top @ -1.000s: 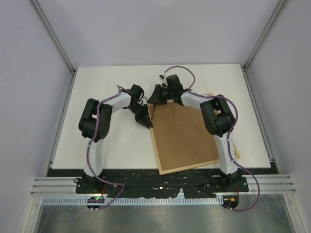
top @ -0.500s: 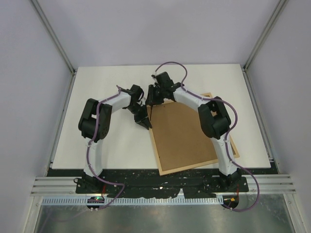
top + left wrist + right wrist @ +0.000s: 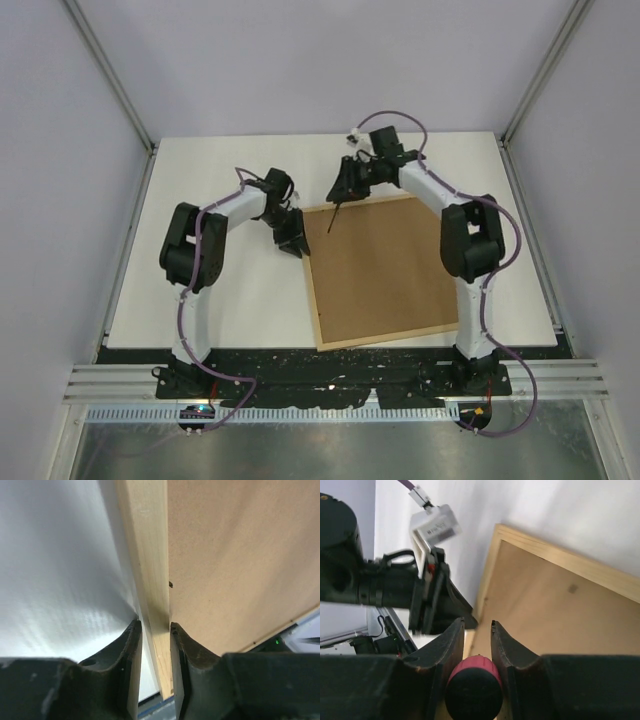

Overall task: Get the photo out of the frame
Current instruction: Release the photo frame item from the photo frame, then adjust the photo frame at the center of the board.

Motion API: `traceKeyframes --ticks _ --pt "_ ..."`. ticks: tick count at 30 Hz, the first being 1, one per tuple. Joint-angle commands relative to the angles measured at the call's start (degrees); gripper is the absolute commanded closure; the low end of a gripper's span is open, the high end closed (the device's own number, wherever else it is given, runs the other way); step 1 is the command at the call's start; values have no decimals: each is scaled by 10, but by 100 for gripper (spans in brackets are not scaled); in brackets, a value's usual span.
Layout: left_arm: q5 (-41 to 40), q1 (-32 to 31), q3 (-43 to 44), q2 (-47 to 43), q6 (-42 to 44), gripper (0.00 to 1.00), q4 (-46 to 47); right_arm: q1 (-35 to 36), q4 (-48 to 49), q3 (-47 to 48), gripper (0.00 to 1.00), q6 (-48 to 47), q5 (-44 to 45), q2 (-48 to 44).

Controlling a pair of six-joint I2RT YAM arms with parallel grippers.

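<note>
Looking down from above, you see the frame [image 3: 385,270] lying face down on the worktop [image 3: 220,290]. Its brown backing board [image 3: 240,555] is uppermost, set inside the light wood strip [image 3: 150,555]. The photo shows in no view; judge it to sit under that board, against the frame's front.

Your left end effector [image 3: 156,626] straddles the wood strip on the frame's left side, near the far corner. Its jaws are narrow, with one finger on the worktop side and one over the board. You cannot tell whether they pinch the strip or merely flank it. Your right end effector [image 3: 476,625] is closed on the red handle of a screwdriver [image 3: 472,687] above the far edge. The shaft slants down toward the board near that same corner; whether the tip touches is unclear.

Expect the frame to be light and stiff, so it will probably skid on the smooth worktop unless you pin it by the strip. The board is likely thin and rigid, yet it may bow if levered at a single spot, so work the tip in at the seam between board and strip.

Treat the photo as the delicate piece: thin, floppy, and easily creased or scratched by the metal tip. Once it is exposed, take it by an edge or corner, not across the printed face.
</note>
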Motion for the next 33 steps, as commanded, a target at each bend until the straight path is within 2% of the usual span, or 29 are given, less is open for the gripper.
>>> traceKeyframes --ticks 1,5,11,13,27,33 --pt "-76 22 57 -12 49 64 22 -117 -24 -48 92 -105 -84 -145" --pt "-82 26 109 8 63 57 0 -239 -56 -111 92 -207 -42 -198" --pt "-79 27 164 52 68 55 -26 -342 -54 -194 92 -344 138 -246" --pt "-75 24 178 63 66 55 -39 -354 -59 -209 92 -383 179 -255" --pt "-66 5 141 58 60 55 -37 -370 -82 -252 92 -438 203 -247" --pt "-79 1 143 64 64 60 -43 -370 -76 -265 92 -446 215 -242"
